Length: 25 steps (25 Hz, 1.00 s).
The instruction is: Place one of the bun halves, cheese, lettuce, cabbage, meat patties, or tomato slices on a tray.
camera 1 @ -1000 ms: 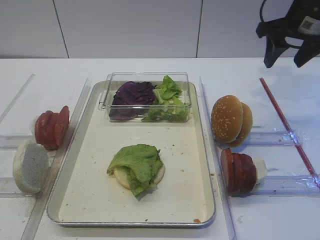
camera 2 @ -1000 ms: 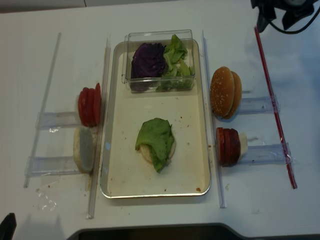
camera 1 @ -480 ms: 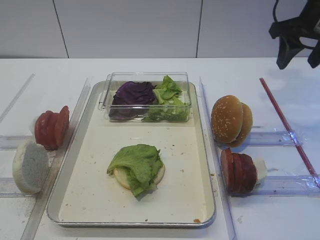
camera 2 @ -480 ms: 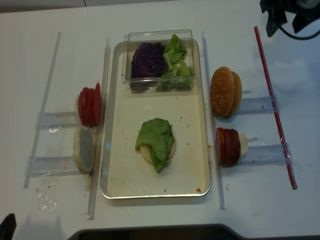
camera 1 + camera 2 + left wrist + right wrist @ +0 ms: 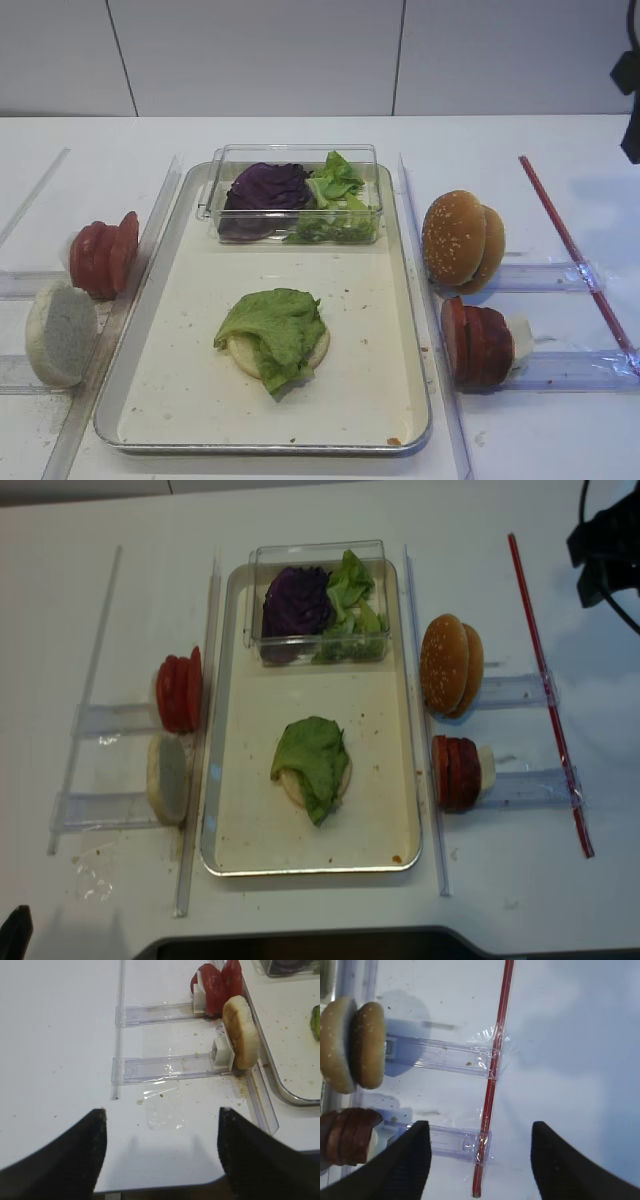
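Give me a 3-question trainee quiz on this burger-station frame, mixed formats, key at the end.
1. True or false: the lettuce leaf on the tray lies on top of a pale bun half.
2. Multiple choice: what shares the clear plastic box with the purple cabbage? A) tomato slices B) green lettuce C) sesame bun tops
3. Fill in: the sesame bun tops stand on edge on the ___ side of the tray in the high view, behind the meat patties.

Key: 1 true; 2 B; 3 right
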Available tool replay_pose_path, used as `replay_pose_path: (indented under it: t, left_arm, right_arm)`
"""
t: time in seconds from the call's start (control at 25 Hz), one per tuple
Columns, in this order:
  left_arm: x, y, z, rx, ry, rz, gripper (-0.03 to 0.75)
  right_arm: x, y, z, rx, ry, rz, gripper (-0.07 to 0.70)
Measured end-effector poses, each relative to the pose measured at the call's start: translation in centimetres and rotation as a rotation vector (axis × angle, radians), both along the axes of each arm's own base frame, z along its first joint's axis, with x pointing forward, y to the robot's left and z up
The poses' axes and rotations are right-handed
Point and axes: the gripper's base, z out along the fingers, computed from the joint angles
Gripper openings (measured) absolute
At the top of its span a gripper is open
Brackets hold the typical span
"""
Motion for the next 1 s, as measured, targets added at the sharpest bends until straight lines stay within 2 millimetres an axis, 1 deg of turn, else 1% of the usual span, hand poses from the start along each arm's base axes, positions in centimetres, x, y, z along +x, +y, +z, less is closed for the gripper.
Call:
replay_pose_path:
  t: [0.28, 0.48, 0.72, 0.88, 1.0]
  left_arm:
    - [0.0, 0.0, 0.0, 0.0, 0.0, 0.0, 0.437]
    - [0.0, 0.0, 0.0, 0.0, 0.0, 0.0, 0.437]
    - [0.0, 0.0, 0.0, 0.0, 0.0, 0.0, 0.437]
    - [0.0, 0.0, 0.0, 0.0, 0.0, 0.0, 0.437]
    - [0.0, 0.0, 0.0, 0.0, 0.0, 0.0, 0.437]
  right_arm:
    - [-5.5, 0.5, 3.3, 0.041, -0.138, 0.004, 0.454]
    - [-9.1, 0.6, 5.5, 0.045, -0.254, 0.009, 0.454]
    - [-14.0, 0.8, 8.0, 0.046, -0.407, 0.017, 0.454]
    - [-17.3, 0.8, 8.8, 0.04, -0.502, 0.019, 0.454]
    - [-19.6, 0.8, 8.3, 0.038, -0.538, 0.02, 0.454]
